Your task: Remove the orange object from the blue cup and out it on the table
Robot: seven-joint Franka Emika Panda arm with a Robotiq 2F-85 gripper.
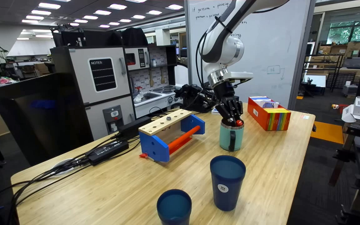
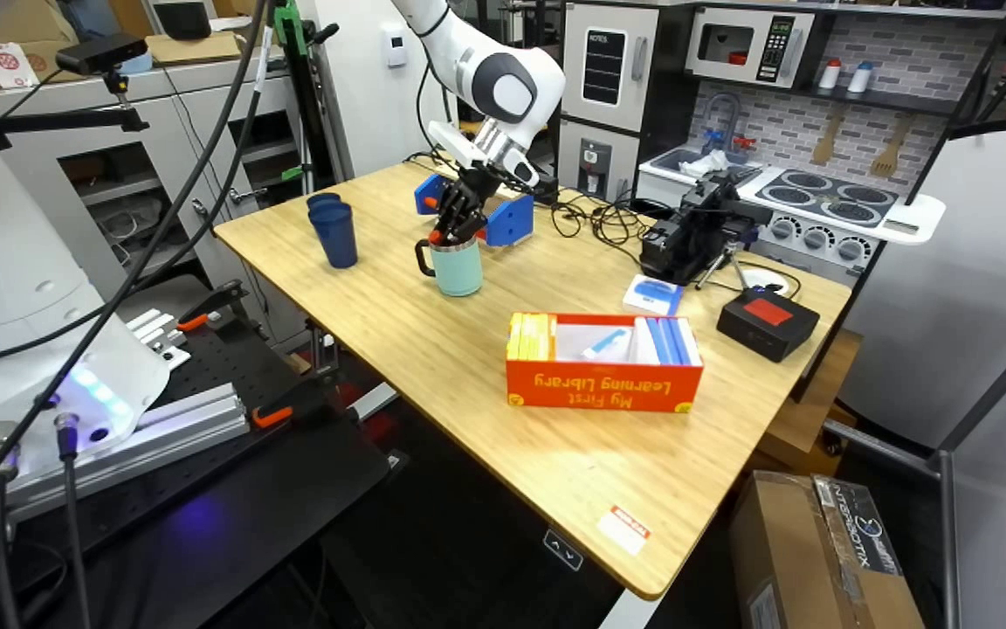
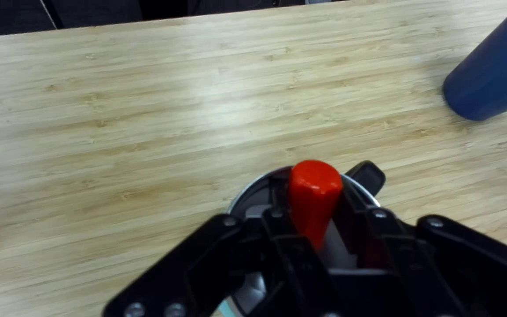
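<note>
The black two-fingered gripper is clamped on a slim, glossy red-orange piece — its lower part inside the round teal, black-handled cup, its tip at the rim. The cup stands upright on the light wood-grain table.

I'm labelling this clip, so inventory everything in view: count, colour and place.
Table: one, light wood, mid-scene.
Teal cup: one, teal, on table.
Orange piece: one, red-orange, in teal cup.
Navy cups: two, dark blue, near table end.
Toy bench: one, blue, orange and wood, on table.
Library box: one, orange-red, on table.
Flat box: one, white and blue, on table.
Black bricks: two, black, along table edge.
Dark device: one, black, by flat box.
Patched box: one, black with red, on table.
Play kitchen: one, grey and black, beyond table.
Whiteboard: one, white, background.
Arm: one, white, above table.
Tool: one, black, jaws around orange piece.
</note>
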